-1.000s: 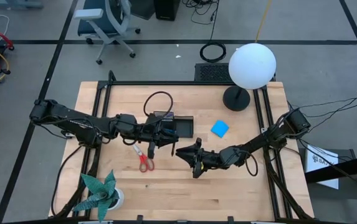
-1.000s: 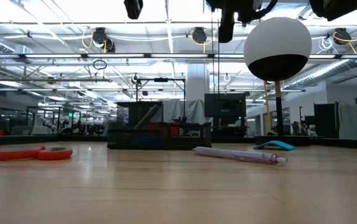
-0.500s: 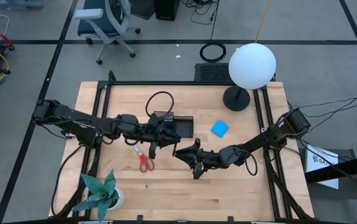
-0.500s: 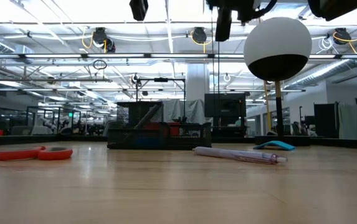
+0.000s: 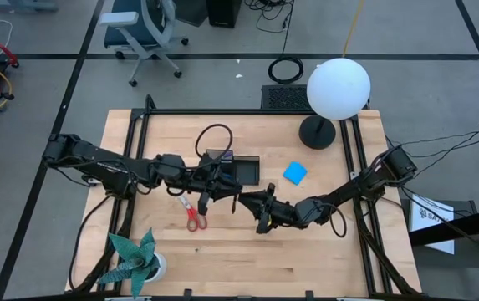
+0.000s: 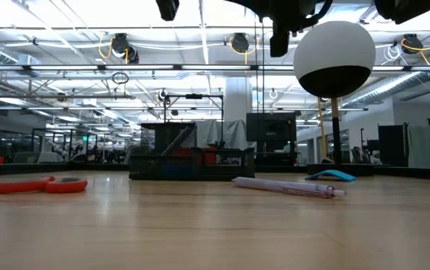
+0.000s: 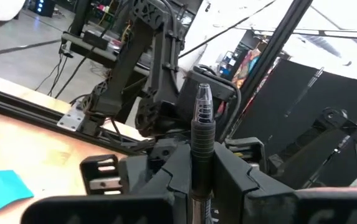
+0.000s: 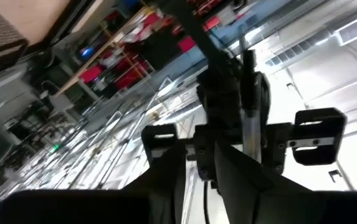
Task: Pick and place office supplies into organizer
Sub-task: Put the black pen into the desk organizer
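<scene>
A dark pen with a clear tip [image 7: 203, 115] stands upright high above the table's middle [image 5: 237, 201]. My left gripper [image 5: 231, 196] reaches in level from the left and is shut on it. My right gripper [image 5: 247, 204] nears it from the right, not yet closed on the pen [image 8: 250, 106]. The black organizer [image 5: 241, 170] sits just beyond them. Red-handled scissors [image 5: 194, 213] lie flat to the near left, and the blue notepad [image 5: 295, 173] lies flat to the right. A purple pen [image 6: 286, 186] lies on the table. My left gripper pinches the pen's dark barrel [image 7: 202, 155] between its two fingers, just below the clear tip. The fingers come level from the table's left and lie across the pen. The pen stands upright, lifted clear of the table. My right gripper has its fingers just short of the same pen, coming about level from the table's right and across it. Its own fingers [image 8: 234, 174] do not hold the pen yet. The barrel [image 8: 253, 140] stands just beyond them.
A lamp with a white globe [image 5: 338, 88] and a round black base [image 5: 317, 132] stands at the far right. A teal paper plant [image 5: 135, 259] stands at the near left corner. Bare wood lies along the near edge.
My right gripper has turned a little about its wrist without leaving its place. The pen stays upright and aloft between the two grippers.
</scene>
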